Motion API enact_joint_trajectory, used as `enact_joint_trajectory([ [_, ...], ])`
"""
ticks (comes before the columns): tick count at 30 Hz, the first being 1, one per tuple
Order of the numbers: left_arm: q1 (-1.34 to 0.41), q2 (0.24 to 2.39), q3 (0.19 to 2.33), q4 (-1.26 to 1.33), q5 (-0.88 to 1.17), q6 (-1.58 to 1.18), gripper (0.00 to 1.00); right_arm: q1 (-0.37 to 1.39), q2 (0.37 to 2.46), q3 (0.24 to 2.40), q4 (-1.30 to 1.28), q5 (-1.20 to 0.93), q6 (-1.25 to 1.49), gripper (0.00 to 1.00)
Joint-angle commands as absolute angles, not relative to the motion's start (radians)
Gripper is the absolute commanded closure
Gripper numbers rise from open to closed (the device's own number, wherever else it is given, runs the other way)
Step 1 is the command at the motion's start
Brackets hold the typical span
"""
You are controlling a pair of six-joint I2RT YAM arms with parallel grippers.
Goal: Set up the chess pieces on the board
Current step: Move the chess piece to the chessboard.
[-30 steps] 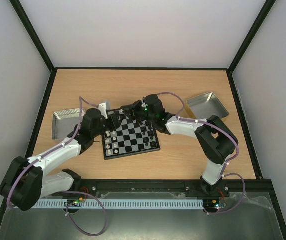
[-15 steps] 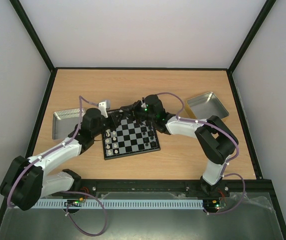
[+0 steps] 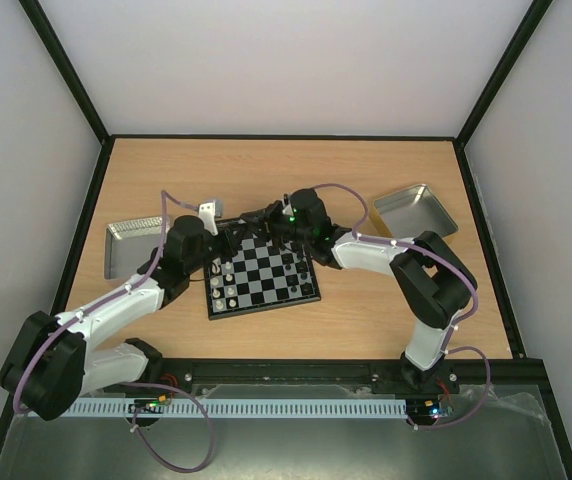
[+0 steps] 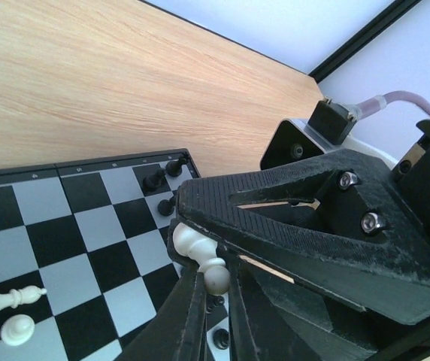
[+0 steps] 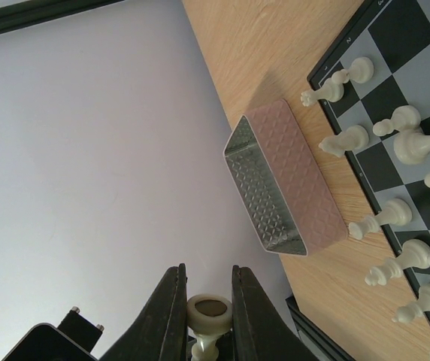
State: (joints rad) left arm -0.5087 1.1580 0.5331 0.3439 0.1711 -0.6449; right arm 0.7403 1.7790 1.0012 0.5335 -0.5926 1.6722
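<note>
The chess pieces (image 3: 224,285) are partly set. Cream-white men stand along the left edge of the board (image 3: 284,278), and a few black men (image 4: 155,179) stand along its right side. The board lies on the table just ahead of my arms, between the left tin (image 3: 126,245) and the right tin (image 3: 416,210).

Tool state:
- **Left:** My left gripper (image 4: 215,284) is clamped on a cream-white piece (image 4: 198,254). The piece lies tilted, with its round head between the fingers.
- **Right:** My right gripper (image 5: 209,299) also pinches a cream-white man, base toward its wrist camera.
- **Position:** Both grippers meet above the far-left corner of the board. I judge that they hold one and the same man, but the views do not settle it.

Step in hand, as I judge it, is a hand-over or re-grip of one white man before placement.

The next move calls for the following:
1. Release with one gripper only while the other holds firm.
2. Turn the man upright, base down.
3. Lower it onto a free square among the white men without striking its neighbours.

Against the view of one second ago, my two wrists have drawn slightly closer over that corner. The board, the tins and the standing men have not moved.
</note>
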Motion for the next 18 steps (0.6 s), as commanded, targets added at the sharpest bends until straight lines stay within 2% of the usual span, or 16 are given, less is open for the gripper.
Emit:
enact_joint_trajectory([
  [1,-0.511,1.137,0.565,0.361,0.135,-0.599,0.95,0.752,1.763,1.014,0.52,-0.615,1.636,0.93],
  [6,-0.511,1.13,0.566,0.33,0.127,-0.565,0.98,0.753,1.768,1.028,0.489,-0.609,1.593,0.91],
  [9,-0.511,1.116,0.576,0.238,0.082,-0.554,0.98,0.752,1.77,1.061,0.438,-0.587,1.503,0.77],
  [13,-0.511,1.094,0.616,0.04,0.002,-0.549,0.98,0.749,1.776,1.14,0.248,-0.523,1.287,0.57],
  [15,-0.508,1.088,0.64,-0.054,-0.027,-0.547,0.98,0.75,1.792,1.187,0.16,-0.485,1.138,0.52],
  [18,-0.495,1.095,0.684,-0.192,-0.047,-0.551,0.98,0.754,1.844,1.279,-0.008,-0.427,0.927,0.52],
])
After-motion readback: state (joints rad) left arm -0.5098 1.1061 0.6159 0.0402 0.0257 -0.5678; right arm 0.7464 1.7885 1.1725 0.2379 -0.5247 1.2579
